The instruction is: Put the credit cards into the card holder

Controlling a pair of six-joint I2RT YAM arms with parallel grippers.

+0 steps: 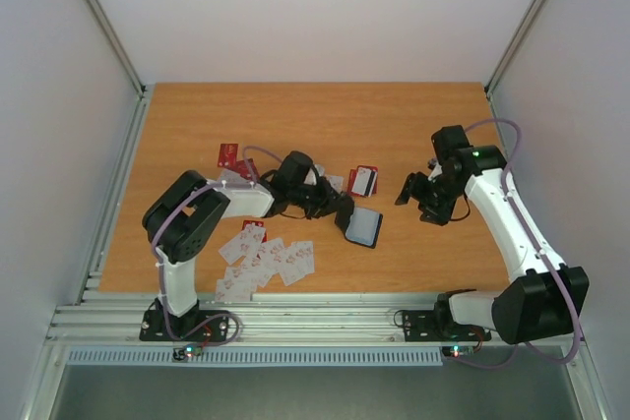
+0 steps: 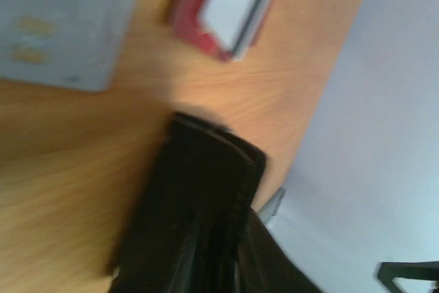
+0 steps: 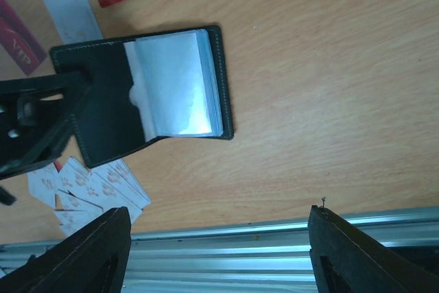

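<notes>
I take this for a robotics lab test cell, not a home or a shop. I work inside a booth of bare white walls (image 1: pixel 315 7) framed by metal struts (image 1: pixel 103 19), with a plain wooden table (image 1: pixel 423 115) as the work surface. The left arm (image 1: pixel 187 223) and right arm (image 1: pixel 502 213) are bolted to slotted aluminium rails (image 1: pixel 325 312) along the near edge. The everyday things on the table are loose cards (image 1: pixel 261 263) and a card holder (image 1: pixel 362 227).
</notes>
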